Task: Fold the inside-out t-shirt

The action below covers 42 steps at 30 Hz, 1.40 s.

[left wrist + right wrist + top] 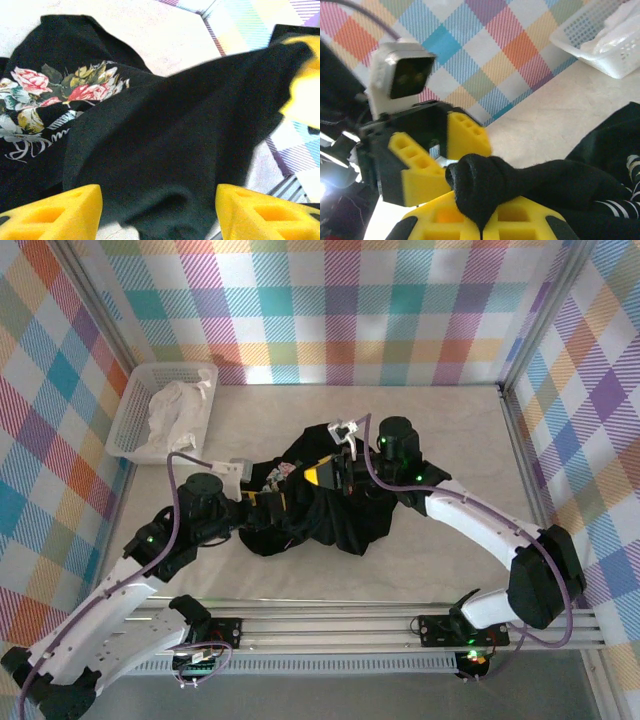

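Starting with the top view, the inside-out t-shirt (320, 525) lies as a crumpled black heap in the middle of the table (450, 430). Both grippers meet over its upper part. The left gripper (262, 498) reaches in from the left side of the heap, and the right gripper (325, 476) stands near it, jaws facing jaws. A white basket (125, 430) with a white cloth (180, 410) sits well apart from both jaws.

On the left wrist view, the yellow fingers (65, 215) stand wide apart, released. A fold of black fabric hangs between them and is not pinched. A flower print (60, 97) lies beyond the jaws, to the left.

On the right wrist view, the jaws are clenched on a bunched tip of the shirt, which sticks up just above them. The open left jaws wait just beyond this tip.

The step in hand seems to be sorting the heap and finding good grips, as real folding is not yet begun. The next move probably calls for the left jaws to close on another part of the shirt, so that both arms can spread it flat.
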Available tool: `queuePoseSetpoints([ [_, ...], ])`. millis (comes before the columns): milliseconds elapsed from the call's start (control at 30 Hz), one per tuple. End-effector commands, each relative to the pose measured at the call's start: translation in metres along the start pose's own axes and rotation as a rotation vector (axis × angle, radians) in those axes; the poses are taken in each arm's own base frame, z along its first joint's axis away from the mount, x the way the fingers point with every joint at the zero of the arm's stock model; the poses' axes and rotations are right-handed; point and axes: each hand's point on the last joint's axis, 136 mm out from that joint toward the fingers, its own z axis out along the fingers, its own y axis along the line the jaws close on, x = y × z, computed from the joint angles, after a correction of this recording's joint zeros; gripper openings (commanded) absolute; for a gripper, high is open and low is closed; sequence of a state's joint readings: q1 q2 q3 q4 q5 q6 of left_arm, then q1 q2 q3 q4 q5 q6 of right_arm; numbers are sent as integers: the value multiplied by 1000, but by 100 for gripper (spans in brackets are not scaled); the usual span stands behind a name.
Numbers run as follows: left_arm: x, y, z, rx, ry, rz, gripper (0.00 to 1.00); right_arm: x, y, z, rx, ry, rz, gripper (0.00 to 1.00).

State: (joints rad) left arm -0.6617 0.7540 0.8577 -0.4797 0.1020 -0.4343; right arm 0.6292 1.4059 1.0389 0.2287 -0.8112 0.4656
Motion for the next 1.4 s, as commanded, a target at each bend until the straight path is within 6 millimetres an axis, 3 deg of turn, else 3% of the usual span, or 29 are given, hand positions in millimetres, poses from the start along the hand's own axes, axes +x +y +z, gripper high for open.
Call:
queuePoseSetpoints([
  [0,-10,-15,-16,32,-68,123,52,-16,-6,-4,48,-27,65,0],
  [100,-2,-52,-15,219,-19,172,42,-16,-14,-2,65,-24,113,0],
  [200,9,-76,-3,345,81,159,40,-15,-16,-1,68,-21,128,0],
  [433,-1,-46,44,162,127,58,41,-15,-15,-5,74,-22,126,0],
  [600,-11,-24,55,67,108,41,44,-13,-15,-7,75,-23,123,0],
  [767,-20,-27,61,87,92,48,46,-13,-16,-7,69,-20,125,0],
  [933,-22,-39,69,144,114,51,28,-12,-18,-8,78,-20,128,0],
  [1033,-21,-41,68,156,121,55,12,-12,-22,-9,94,-22,131,0],
  [1100,-23,-45,63,169,122,63,0,-11,-36,-13,189,-17,147,0],
  [1133,-26,-48,60,177,113,60,0,-7,-52,-19,309,-1,155,2],
  [1200,-35,-62,48,243,85,28,0,0,-88,-45,674,23,49,25],
  [1233,-38,-68,44,276,81,-5,0,1,-95,-57,800,31,-29,35],
  [1300,-53,-80,36,331,44,-86,0,1,-92,-73,953,35,-204,48],
  [1367,-59,-75,36,298,29,-168,0,7,-76,-73,936,27,-313,54],
])
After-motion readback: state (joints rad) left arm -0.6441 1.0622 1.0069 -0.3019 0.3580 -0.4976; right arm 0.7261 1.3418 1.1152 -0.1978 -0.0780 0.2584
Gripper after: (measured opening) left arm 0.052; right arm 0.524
